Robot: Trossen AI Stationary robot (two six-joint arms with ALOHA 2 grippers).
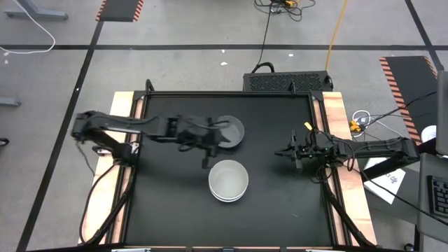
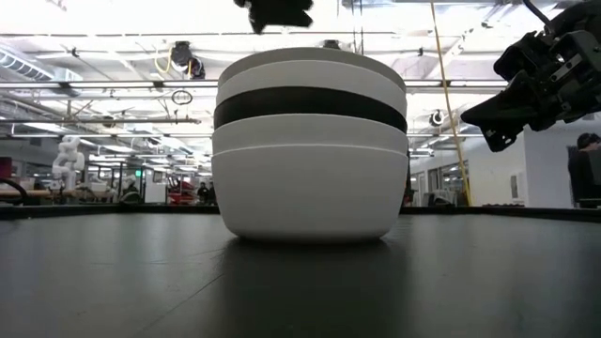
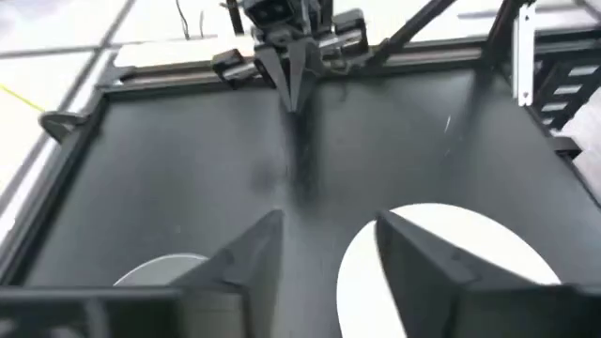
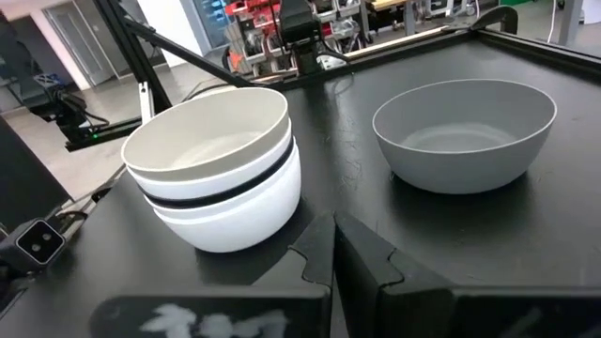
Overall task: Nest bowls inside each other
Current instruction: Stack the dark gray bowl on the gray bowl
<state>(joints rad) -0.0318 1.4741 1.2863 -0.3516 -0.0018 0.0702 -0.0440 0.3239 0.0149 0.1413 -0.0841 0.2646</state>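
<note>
My left claw (image 1: 208,148) hangs over the surface (image 1: 168,210), fingers parted, holding nothing, just beside the grey bowl (image 1: 229,131). That bowl sits alone, upright, behind the stack (image 1: 229,180), where a black bowl (image 4: 272,176) is sandwiched among white ones. It looks light, rigid and smooth, likely slippery plastic, so I'd pinch the near rim, one finger inside, one outside. My right claw (image 1: 292,152) waits closed and empty, well apart at the right edge.
</note>
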